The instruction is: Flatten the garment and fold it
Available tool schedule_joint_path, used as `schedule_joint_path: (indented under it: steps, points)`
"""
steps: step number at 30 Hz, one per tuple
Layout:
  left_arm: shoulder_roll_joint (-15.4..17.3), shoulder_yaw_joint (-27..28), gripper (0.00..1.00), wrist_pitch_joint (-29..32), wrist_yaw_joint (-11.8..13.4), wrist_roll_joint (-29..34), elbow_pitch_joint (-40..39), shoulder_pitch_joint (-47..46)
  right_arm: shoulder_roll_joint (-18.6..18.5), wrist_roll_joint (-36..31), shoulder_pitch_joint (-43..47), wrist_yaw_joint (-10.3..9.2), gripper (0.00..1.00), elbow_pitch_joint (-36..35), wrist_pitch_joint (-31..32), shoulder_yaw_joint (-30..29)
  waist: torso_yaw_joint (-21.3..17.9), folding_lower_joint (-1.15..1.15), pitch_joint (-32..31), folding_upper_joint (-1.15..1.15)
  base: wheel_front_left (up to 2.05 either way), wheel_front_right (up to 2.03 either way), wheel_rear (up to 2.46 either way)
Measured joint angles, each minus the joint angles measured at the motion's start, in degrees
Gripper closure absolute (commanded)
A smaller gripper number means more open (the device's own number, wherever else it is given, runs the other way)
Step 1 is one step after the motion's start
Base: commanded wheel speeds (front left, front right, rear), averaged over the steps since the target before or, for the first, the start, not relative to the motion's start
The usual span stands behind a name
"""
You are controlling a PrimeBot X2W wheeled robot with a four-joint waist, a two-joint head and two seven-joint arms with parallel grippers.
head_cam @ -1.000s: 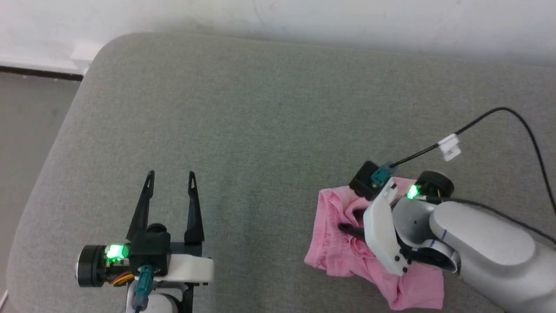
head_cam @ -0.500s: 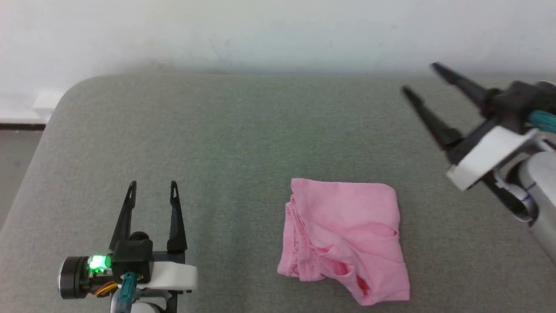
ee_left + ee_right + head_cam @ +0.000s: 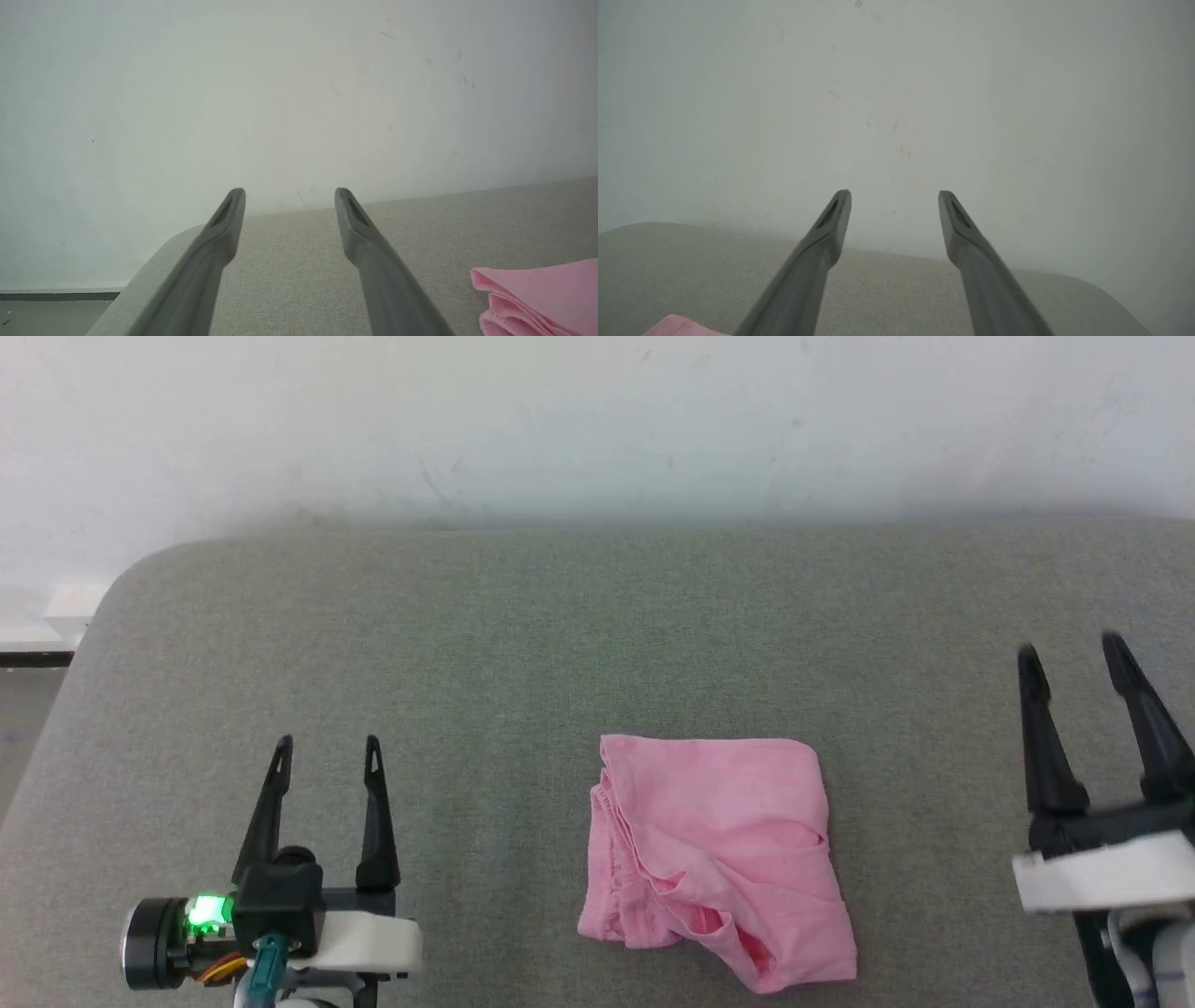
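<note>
The pink garment (image 3: 714,859) lies folded into a rough square, slightly rumpled, on the grey fabric cushion (image 3: 523,644). The left gripper (image 3: 328,744) and right gripper (image 3: 1069,647) flank it, well apart from it, both released and empty.

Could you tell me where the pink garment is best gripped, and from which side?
Probably the gathered waistband edge of the pink garment, approached from the left by the left gripper: the layers stack there, facing those open fingers.
</note>
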Motion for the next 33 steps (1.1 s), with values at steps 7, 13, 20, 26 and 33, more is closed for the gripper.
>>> schedule_joint_path:
  steps: [7,13,20,26,33]
  points:
    - [-0.13,0.3,0.0,0.0,-0.52,0.0,0.0,0.87,4.81,0.21,7.92,-0.01,0.0,-4.89,0.0,-4.0,0.11,0.01,-0.55,0.0,0.0,0.0,0.0]
    - [-0.53,0.36,0.0,0.0,-1.35,0.0,0.18,1.08,-5.09,5.95,-0.43,-0.01,0.0,-2.05,4.47,2.85,0.27,0.01,-0.44,0.0,0.0,0.0,0.0]
    - [-0.93,0.03,0.0,0.0,-1.92,0.01,0.42,1.04,-18.52,22.35,-11.94,0.01,0.0,1.68,32.95,21.79,1.11,0.01,0.3,0.0,0.0,0.0,0.0]
    - [-1.54,-0.2,0.0,0.0,-1.94,0.02,0.38,-0.29,-23.7,35.08,-17.96,-0.01,0.0,6.01,51.79,33.63,2.3,0.01,1.75,0.0,0.0,0.0,0.0]
    - [-2.5,-0.63,0.0,0.0,-2.02,0.02,0.32,-1.76,-19.86,41.47,-22.59,-0.01,0.0,15.94,57.07,36.59,3.88,0.02,4.48,0.0,0.0,0.0,0.0]
